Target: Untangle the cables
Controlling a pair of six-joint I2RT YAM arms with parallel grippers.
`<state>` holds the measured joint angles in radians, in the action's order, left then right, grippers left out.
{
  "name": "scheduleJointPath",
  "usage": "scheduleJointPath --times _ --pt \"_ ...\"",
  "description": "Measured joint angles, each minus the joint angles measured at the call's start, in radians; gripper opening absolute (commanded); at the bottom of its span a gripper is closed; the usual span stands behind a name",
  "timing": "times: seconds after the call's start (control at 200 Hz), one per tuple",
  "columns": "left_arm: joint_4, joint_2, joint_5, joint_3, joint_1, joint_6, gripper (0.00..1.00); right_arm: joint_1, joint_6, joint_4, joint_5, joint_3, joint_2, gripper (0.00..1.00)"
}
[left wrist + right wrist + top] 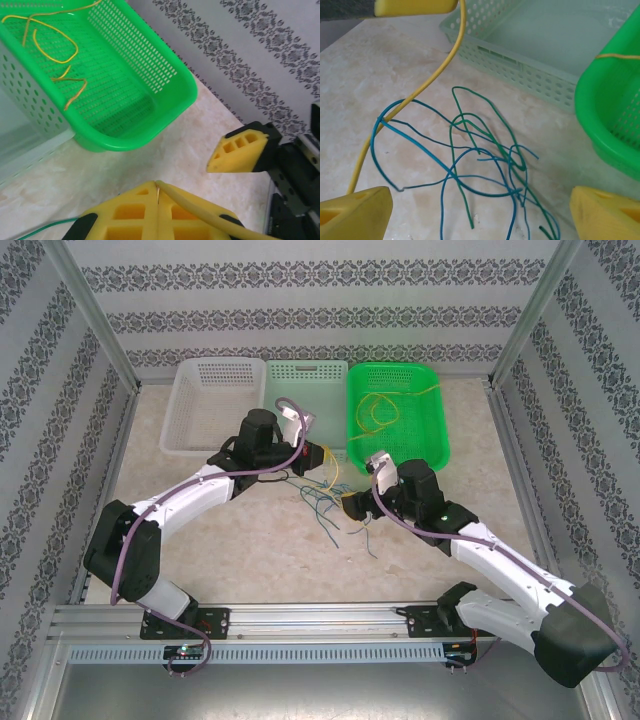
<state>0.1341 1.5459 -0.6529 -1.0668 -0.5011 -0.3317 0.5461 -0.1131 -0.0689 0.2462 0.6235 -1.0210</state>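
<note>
A loose tangle of blue and dark green cables (485, 160) lies on the table between my two grippers, and shows from above (335, 508) too. My left gripper (159, 187) is shut on a yellow cable (440, 70). That cable hangs from it, passes through a blue loop and runs down past my right gripper's left finger (355, 215). My right gripper (480, 220) stands wide open well above the tangle with nothing between its fingers. Seen from above, the left gripper (322, 460) is left of the green basket and the right gripper (352, 505) is just below it.
A bright green basket (435, 430) at the back right holds more yellow cables (50, 45). A pale green basket (305, 390) stands beside it, with a white basket (213, 405) further left. The right gripper's finger (240, 150) hangs close in front of the left gripper.
</note>
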Motion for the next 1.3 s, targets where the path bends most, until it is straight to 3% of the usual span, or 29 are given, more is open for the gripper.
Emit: scheduleJointPath --times 0.165,0.275,0.405,0.749,1.049,1.109,1.299 --pt "0.045 0.0 -0.063 0.019 0.037 -0.036 0.0 -0.023 0.022 0.009 0.005 0.0 -0.012 0.85" --pt "0.046 0.002 -0.105 0.024 0.06 -0.035 0.0 -0.088 0.028 0.013 0.026 -0.001 0.027 0.75" --pt "0.046 0.008 -0.154 0.021 0.068 -0.035 0.0 -0.141 0.046 0.013 0.082 0.009 0.07 0.71" --pt "0.063 0.053 -0.207 0.001 0.069 -0.067 0.0 -0.077 0.068 0.007 0.242 0.062 -0.111 0.72" --pt "0.166 0.095 -0.241 -0.007 0.069 -0.151 0.0 -0.044 0.063 0.072 0.283 0.082 -0.201 0.69" --pt "0.175 0.103 -0.246 -0.008 0.069 -0.164 0.0 -0.037 0.059 0.083 0.294 0.096 -0.223 0.62" --pt "0.211 0.108 -0.243 -0.009 0.075 -0.195 0.0 -0.011 0.038 0.119 0.312 0.108 -0.239 0.17"
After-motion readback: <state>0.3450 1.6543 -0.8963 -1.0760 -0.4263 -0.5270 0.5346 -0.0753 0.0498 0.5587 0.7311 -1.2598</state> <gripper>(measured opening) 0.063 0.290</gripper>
